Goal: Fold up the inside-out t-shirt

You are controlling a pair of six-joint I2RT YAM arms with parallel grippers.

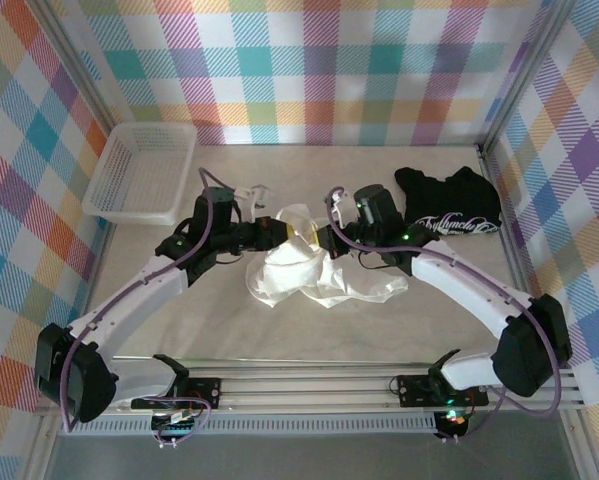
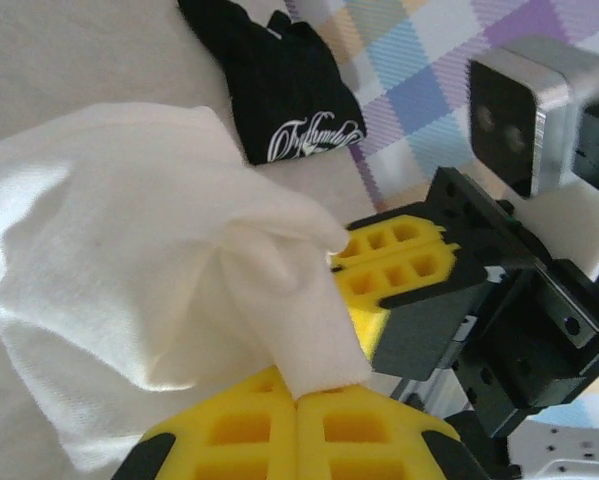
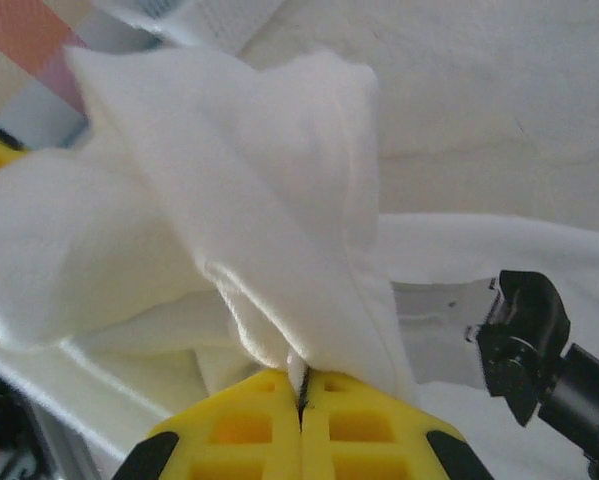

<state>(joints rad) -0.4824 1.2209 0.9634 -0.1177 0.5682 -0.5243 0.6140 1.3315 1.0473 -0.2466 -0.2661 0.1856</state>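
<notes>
The inside-out t-shirt is a cream heap at the table's middle, bunched and partly lifted between both arms. My left gripper is shut on a fold of the t-shirt; the cloth comes out of the seam between its yellow fingers. My right gripper is shut on another fold of the t-shirt, pinched at the tips of its yellow fingers. The two grippers face each other, a few centimetres apart, and the right gripper's yellow fingers appear close up in the left wrist view.
A black t-shirt with white lettering lies crumpled at the back right. A white mesh basket stands at the back left. Plaid walls close in the table on three sides.
</notes>
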